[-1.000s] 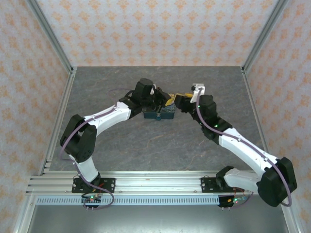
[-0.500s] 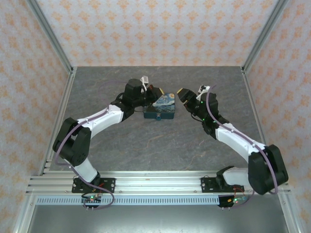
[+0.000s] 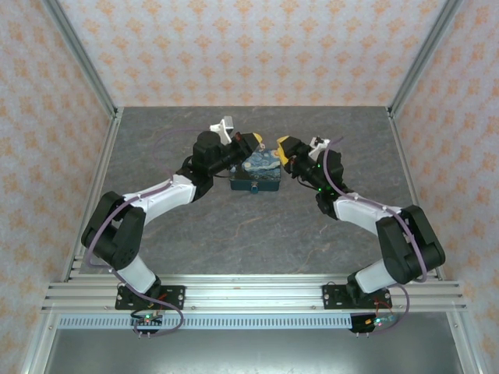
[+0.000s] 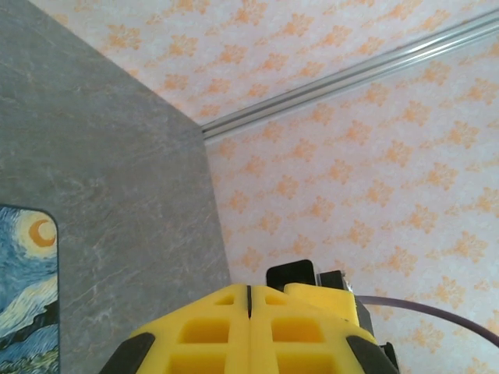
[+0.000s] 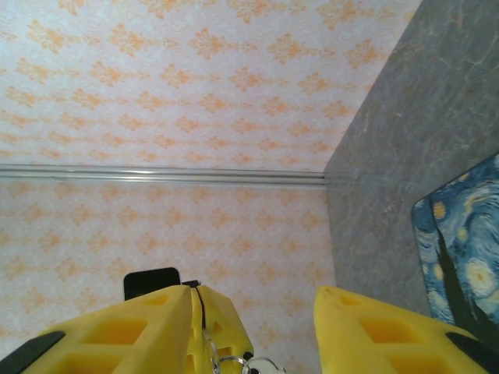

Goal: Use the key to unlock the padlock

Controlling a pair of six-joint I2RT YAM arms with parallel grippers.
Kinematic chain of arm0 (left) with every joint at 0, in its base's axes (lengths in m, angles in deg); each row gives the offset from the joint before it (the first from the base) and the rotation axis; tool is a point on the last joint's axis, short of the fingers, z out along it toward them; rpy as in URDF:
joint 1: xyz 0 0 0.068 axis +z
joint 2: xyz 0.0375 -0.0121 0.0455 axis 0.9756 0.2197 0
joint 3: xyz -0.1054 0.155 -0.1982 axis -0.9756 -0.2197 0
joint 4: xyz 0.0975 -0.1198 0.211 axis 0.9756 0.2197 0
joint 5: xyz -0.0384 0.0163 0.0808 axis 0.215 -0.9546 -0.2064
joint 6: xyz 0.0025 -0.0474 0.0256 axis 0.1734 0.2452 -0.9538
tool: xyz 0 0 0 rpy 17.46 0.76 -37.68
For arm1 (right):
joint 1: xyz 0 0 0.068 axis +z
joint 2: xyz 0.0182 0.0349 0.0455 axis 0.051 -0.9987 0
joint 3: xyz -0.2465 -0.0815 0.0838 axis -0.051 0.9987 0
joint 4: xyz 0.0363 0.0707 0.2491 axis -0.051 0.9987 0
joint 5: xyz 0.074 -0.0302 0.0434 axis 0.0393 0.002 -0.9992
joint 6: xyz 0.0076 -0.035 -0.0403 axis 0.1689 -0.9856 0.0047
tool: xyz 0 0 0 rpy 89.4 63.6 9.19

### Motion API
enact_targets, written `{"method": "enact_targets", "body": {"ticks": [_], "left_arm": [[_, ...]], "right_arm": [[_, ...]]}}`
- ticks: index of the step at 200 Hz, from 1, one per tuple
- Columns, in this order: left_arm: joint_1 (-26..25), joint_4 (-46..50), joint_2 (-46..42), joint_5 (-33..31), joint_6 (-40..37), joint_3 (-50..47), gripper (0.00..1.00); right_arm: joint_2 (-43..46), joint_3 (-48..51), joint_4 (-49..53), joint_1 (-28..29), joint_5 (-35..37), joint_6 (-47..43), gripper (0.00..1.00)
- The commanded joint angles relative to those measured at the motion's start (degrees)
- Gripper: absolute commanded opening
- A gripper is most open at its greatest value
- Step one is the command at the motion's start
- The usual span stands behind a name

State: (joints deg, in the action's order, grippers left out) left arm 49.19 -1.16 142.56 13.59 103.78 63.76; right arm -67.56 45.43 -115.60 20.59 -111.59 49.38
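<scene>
The dark blue starry box (image 3: 258,173) lies mid-table; its lid shows in the left wrist view (image 4: 23,296) and the right wrist view (image 5: 464,249). My left gripper (image 3: 255,142) hovers over the box's far left corner with its fingers pressed together (image 4: 249,290). My right gripper (image 3: 281,146) faces it from the right, open (image 5: 256,292). The left gripper's yellow tip sits just short of the right gripper's left finger (image 5: 132,331). At that tip hangs a small metal ring with the pale key (image 5: 261,366); I cannot tell what pinches it. The padlock is at the box's near front.
Grey stone-look tabletop (image 3: 234,226) runs around the box. Patterned walls with aluminium corner posts (image 3: 82,70) close in the back and sides. The rail (image 3: 249,292) with the arm bases is at the near edge.
The left gripper rose, the right one sank a little, and they swung apart. They have since come back together above its far edge, tips close but not touching. The right jaws narrowed a little.
</scene>
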Motion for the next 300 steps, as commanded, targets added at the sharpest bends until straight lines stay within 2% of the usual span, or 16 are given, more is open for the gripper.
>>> {"method": "enact_targets", "body": {"ticks": [1,129,228,254,300], "left_arm": [[-0.45,-6.98,1.26,-1.11,3.09,-0.26,0.0],[-1.04,-9.3,3.39,-0.96,5.22,-0.14,0.0],[-1.24,-8.77,4.38,-2.04,6.31,-0.07,0.0],[-1.24,-8.5,4.74,-2.18,6.52,-0.01,0.0],[-1.24,-7.79,4.65,-2.7,6.43,-0.1,0.0]], "right_arm": [[-1.74,-2.29,-7.23,1.22,-1.25,1.58,0.44],[-4.72,-3.48,-10.89,4.18,-1.48,1.3,0.37],[-4.79,-1.86,-13.09,4.19,-1.3,1.87,0.23],[-4.65,-1.37,-13.18,4.3,-1.43,1.96,0.17],[-4.62,-1.27,-13.14,4.23,-2.1,2.03,0.18]]}}
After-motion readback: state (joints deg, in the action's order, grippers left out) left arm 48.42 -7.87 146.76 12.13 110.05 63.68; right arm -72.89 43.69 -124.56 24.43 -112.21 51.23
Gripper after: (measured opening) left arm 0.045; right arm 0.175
